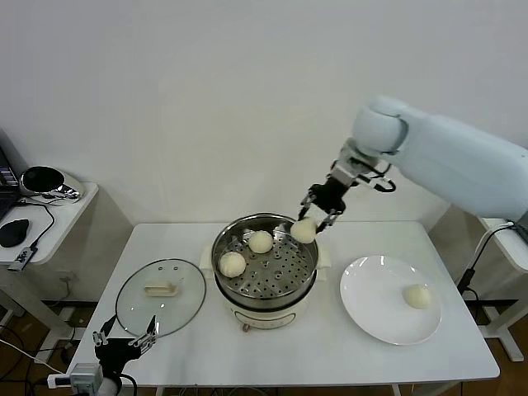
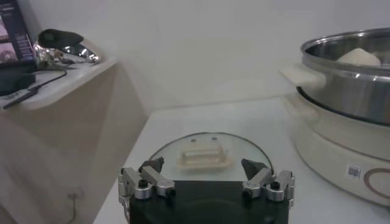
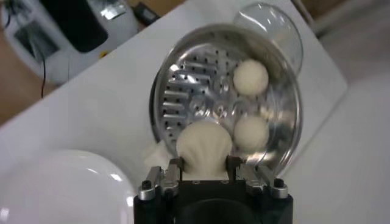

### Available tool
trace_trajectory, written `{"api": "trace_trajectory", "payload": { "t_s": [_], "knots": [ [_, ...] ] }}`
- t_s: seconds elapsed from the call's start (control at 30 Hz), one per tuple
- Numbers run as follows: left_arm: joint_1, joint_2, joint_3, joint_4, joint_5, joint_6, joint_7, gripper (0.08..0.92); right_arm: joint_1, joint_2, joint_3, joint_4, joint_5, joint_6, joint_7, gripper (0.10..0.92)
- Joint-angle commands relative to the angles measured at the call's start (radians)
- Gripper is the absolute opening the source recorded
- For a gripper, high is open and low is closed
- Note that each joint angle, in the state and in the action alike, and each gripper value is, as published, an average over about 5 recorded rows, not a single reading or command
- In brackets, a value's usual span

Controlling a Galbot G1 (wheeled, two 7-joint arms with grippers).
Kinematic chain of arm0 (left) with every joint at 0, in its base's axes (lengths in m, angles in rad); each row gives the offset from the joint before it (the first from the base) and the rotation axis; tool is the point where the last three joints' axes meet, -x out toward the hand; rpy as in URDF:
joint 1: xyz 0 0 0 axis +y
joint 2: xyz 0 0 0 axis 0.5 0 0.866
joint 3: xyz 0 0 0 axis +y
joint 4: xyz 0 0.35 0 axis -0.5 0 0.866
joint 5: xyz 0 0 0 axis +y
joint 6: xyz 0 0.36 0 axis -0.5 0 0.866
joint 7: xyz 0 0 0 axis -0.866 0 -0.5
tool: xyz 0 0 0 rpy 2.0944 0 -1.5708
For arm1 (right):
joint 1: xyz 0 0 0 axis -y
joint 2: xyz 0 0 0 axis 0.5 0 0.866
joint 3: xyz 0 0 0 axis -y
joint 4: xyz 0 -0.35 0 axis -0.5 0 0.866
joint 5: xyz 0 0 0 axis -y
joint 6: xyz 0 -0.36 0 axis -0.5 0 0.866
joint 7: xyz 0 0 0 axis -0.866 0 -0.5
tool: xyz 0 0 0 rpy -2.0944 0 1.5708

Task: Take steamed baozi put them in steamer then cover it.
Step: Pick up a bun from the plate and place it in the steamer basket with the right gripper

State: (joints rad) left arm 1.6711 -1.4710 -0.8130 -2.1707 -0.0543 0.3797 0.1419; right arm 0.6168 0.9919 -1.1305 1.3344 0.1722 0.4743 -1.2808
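**Third baozi over the steamer rim: lower it into the free space of the tray**

The right hand (image 1: 317, 216) is clenched on a baozi (image 1: 304, 230), pinching it between its two fingers, and holds it above the far right edge of the steamer (image 1: 266, 262). Two other baozi (image 1: 261, 242) (image 1: 232, 264) already lie on the perforated tray (image 3: 195, 85) on the steamer's left side, close together. The fourth baozi (image 1: 418, 296) waits on the white plate (image 1: 371, 313), right of the steamer.

To do this step well, the hand should likely carry the bun a little further inward from the rim, toward the bare part of the tray on the steamer's right, so it clears the steel wall and does not press on the two buns already placed. Lowering until the bun rests on the tray before letting go would probably keep the soft dough from rolling or denting.

The glass lid (image 1: 161, 294) lies flat on the surface left of the steamer. The left hand (image 2: 207, 182) hangs just in front of the lid, its fingers spread and released, holding nothing.
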Motion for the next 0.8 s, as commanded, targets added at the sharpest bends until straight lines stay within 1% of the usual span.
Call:
{"api": "trace_trajectory", "payload": {
  "t_s": [0.03, 0.27, 0.47, 0.8],
  "knots": [
    [-0.001, -0.001, -0.005, -0.004, -0.005, 0.002, 0.001, 0.823, -0.045, 0.141, -0.025, 0.031, -0.22, 0.25, 0.048, 0.463],
    [-0.007, -0.009, -0.001, 0.007, -0.007, 0.002, 0.001, 0.823, -0.156, 0.18, -0.026, 0.027, -0.351, 0.301, 0.076, 0.467],
    [-0.014, -0.009, 0.0, 0.016, -0.007, 0.002, 0.001, 0.823, -0.211, 0.21, -0.002, 0.019, -0.436, 0.314, 0.084, 0.467],
    [-0.022, -0.008, 0.001, 0.029, -0.009, 0.002, 0.001, 0.823, -0.246, 0.218, 0.002, 0.024, -0.46, 0.335, 0.07, 0.467]
  ]
}}
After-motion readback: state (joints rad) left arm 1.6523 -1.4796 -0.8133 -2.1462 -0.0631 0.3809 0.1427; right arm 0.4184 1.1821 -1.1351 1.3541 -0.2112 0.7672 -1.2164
